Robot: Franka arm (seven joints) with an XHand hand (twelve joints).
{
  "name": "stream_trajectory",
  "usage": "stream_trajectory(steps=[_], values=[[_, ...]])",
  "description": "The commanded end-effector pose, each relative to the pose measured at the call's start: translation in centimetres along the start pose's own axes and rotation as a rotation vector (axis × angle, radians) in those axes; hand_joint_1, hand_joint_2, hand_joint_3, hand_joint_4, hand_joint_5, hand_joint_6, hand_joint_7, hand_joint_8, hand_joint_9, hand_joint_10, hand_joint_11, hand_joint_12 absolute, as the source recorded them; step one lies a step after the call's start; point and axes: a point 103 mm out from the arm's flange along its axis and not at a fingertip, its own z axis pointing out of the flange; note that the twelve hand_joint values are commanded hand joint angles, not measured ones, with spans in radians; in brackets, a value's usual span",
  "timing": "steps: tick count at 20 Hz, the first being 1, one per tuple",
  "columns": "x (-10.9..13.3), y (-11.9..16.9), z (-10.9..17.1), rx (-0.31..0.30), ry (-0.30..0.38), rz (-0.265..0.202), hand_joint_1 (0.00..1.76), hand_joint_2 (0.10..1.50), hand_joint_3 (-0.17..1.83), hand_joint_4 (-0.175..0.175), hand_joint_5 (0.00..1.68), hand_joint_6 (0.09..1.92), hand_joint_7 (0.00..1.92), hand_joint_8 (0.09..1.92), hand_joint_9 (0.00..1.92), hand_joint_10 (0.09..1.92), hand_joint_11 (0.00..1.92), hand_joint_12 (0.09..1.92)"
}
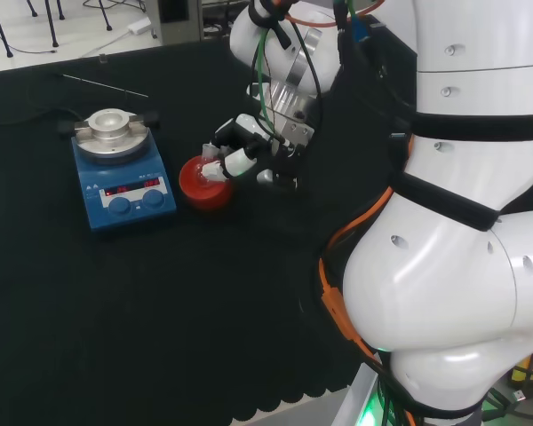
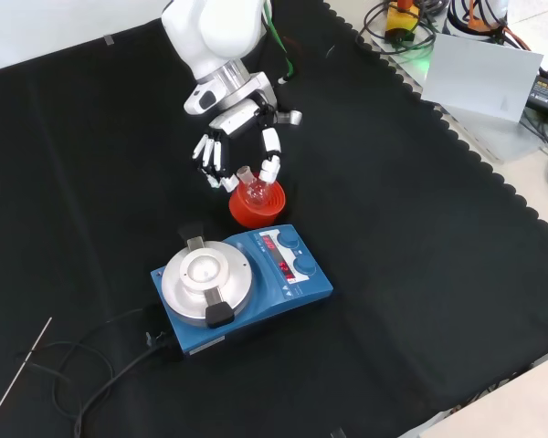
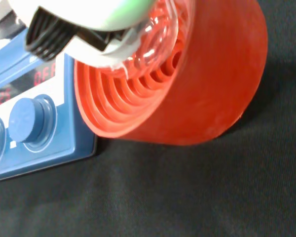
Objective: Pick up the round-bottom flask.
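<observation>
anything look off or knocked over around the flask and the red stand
Nothing is knocked over. The round-bottom flask leans to one side in the red ribbed stand beside the blue hotplate, with the hand closing around its neck. No spill shows on the black cloth.

Arm reaching down, hand curled at its end.
The white Franka robot arm (image 2: 212, 32) slopes down from the front view's top; its black and white hand (image 2: 242, 137) points fingers (image 2: 270, 166) downward, bent inward with the thumb set opposite.
</observation>
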Motion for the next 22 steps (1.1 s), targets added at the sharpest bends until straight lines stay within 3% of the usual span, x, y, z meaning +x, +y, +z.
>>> stream_trajectory(steps=[1, 8, 20, 22], values=[[0.5, 0.0, -0.4, -0.011, 0.003, -0.004, 1.12, 0.56, 0.84, 0.175, 1.26, 0.79, 0.63, 0.80, 0.71, 0.88, 0.35, 1.41], [0.7, 0.3, 0.9, 0.022, 0.004, -0.011, 1.12, 0.57, 0.84, 0.175, 1.25, 0.80, 0.62, 0.80, 0.71, 0.88, 0.35, 1.40], [0.6, 0.0, 0.4, 0.007, 0.003, -0.002, 1.12, 0.57, 0.83, 0.175, 1.26, 0.79, 0.63, 0.81, 0.72, 0.88, 0.35, 1.41], [0.6, 0.1, 0.6, -0.004, -0.026, 0.003, 1.11, 0.61, 0.77, 0.175, 1.23, 0.79, 0.62, 0.81, 0.71, 0.88, 0.35, 1.41]])
